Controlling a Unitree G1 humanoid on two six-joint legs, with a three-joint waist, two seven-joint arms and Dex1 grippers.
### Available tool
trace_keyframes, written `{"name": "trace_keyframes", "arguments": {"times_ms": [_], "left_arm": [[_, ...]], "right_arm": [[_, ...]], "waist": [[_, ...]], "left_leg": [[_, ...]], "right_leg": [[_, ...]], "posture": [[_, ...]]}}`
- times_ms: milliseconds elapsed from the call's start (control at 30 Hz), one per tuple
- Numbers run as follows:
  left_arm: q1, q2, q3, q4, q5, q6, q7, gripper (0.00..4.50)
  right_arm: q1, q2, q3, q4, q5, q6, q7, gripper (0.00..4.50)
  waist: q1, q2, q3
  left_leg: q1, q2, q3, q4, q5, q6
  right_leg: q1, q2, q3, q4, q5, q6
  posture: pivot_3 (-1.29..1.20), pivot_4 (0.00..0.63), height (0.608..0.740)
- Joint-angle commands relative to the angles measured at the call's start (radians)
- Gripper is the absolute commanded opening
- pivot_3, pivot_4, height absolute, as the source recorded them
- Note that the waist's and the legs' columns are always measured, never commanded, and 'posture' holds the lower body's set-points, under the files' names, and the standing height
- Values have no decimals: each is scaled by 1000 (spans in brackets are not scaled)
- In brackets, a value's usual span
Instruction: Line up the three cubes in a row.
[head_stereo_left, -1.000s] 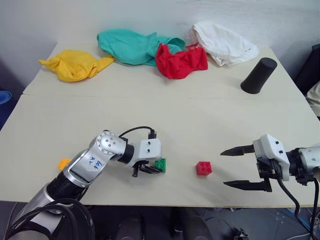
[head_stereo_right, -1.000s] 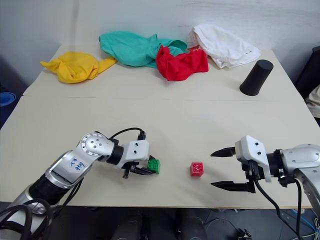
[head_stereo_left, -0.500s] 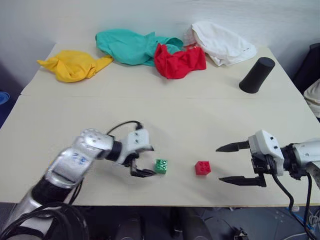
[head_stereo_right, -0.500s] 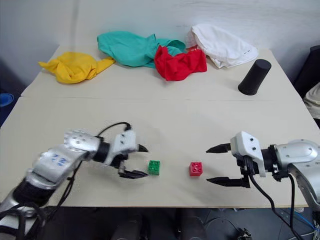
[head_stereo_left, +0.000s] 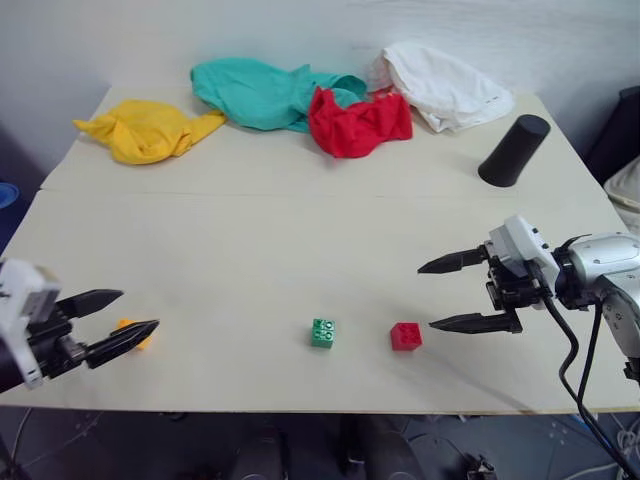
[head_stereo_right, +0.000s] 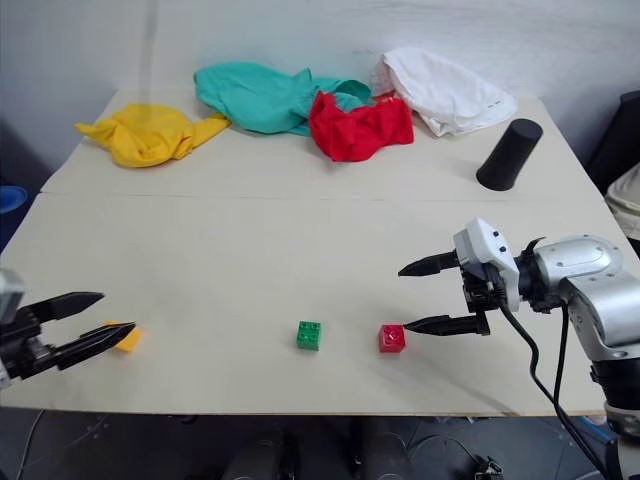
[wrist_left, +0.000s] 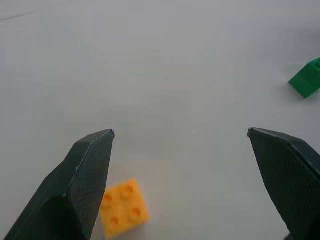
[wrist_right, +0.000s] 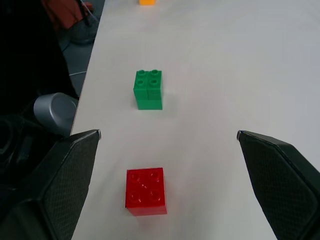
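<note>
Left gripper (head_stereo_left: 118, 318) spread, right gripper (head_stereo_right: 420, 296) spread, pale table (head_stereo_left: 300, 240), white wall (head_stereo_left: 300, 30)

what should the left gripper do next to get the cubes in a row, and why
Probably lower the open left gripper around the orange-yellow cube and grasp it. The green cube and red cube already sit close together near the table's front edge, while the orange-yellow one lies far off toward the left, partly under that gripper's near finger.
</note>
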Motion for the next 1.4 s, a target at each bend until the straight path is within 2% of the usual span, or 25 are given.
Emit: {"name": "trace_keyframes", "arguments": {"times_ms": [33, 200, 433, 533, 800, 1267, 1400], "left_arm": [[110, -63, 62, -15, 7, -112, 21, 4492], [178, -102, -4, 40, 24, -234, 56, 4492], [146, -18, -128, 199, 69, -292, 118, 4492], [81, 12, -215, 299, 99, -333, 153, 4492], [-55, 56, -353, 439, 94, -380, 164, 4492], [-148, 54, -473, 400, 83, -313, 276, 4492], [-154, 63, -492, 374, 79, -289, 297, 3556]], "right_arm": [[-44, 8, -1, 20, -7, -22, 38, 4500], [-46, 9, 2, 18, -11, -25, 52, 4500], [-10, -6, -25, -33, 6, -8, 39, 4500], [18, -3, -47, -62, 0, -20, 8, 4500], [59, -13, -74, -126, 24, 7, -17, 4500], [101, -13, -96, -172, 40, 28, -44, 4500], [91, -11, -94, -166, 40, 31, -45, 4500]], "waist": [[5, 0, 0], [10, 0, 0], [4, 0, 0], [0, 0, 0], [-2, 0, 0], [11, 2, -2], [8, 2, -2]], "left_leg": [[0, 0, 0, 0, 0, 0], [0, 0, -1, 0, -1, 1], [1, 0, -1, -2, -2, 1], [1, 0, -1, -2, -2, 1], [1, 0, -1, -4, -2, 1], [1, -1, -1, -4, -1, 1], [1, -2, -2, -4, -1, 1]], "right_leg": [[0, 0, 0, 0, 0, 0], [1, -2, -1, 0, 0, 0], [1, -2, -1, 0, 0, -1], [1, -2, -1, -1, 0, -1], [0, -3, -2, -1, 0, -1], [1, -4, -3, -1, 0, 0], [1, -5, -3, -1, 0, 0]], "posture": [[0, 150, 740], [0, 150, 740], [0, 150, 740], [0, 150, 740], [0, 150, 740], [0, 150, 740], [0, 150, 740]]}}
